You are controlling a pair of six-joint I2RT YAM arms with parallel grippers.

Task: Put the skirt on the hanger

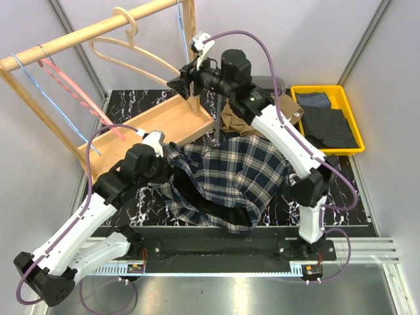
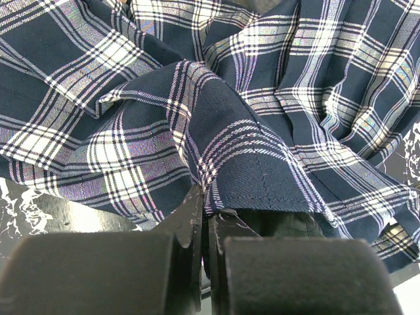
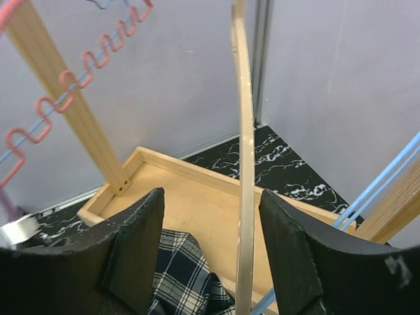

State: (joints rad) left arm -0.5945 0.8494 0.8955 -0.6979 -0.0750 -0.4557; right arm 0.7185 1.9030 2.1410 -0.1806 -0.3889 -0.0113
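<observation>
The tan-brown cloth (image 1: 231,120) lies bunched at the back of the table, mostly hidden under my right arm and the plaid skirt (image 1: 223,174). A light-blue wire hanger (image 1: 49,102) hangs at the left end of the rail. More blue wire shows by the right post (image 1: 178,20) and in the right wrist view (image 3: 384,187). My left gripper (image 1: 165,152) is shut on a fold of the plaid skirt (image 2: 216,131), as the left wrist view (image 2: 207,210) shows. My right gripper (image 1: 178,84) is open, and in its wrist view (image 3: 210,197) an arm of the pale wooden hanger (image 3: 245,164) stands between the jaws.
The wooden rack has a tray base (image 1: 164,118) at the back left. A pink wavy hanger (image 1: 72,88) and the wooden hanger (image 1: 131,52) hang on its rail. A yellow tray (image 1: 349,98) at the back right holds dark grey cloth (image 1: 331,125).
</observation>
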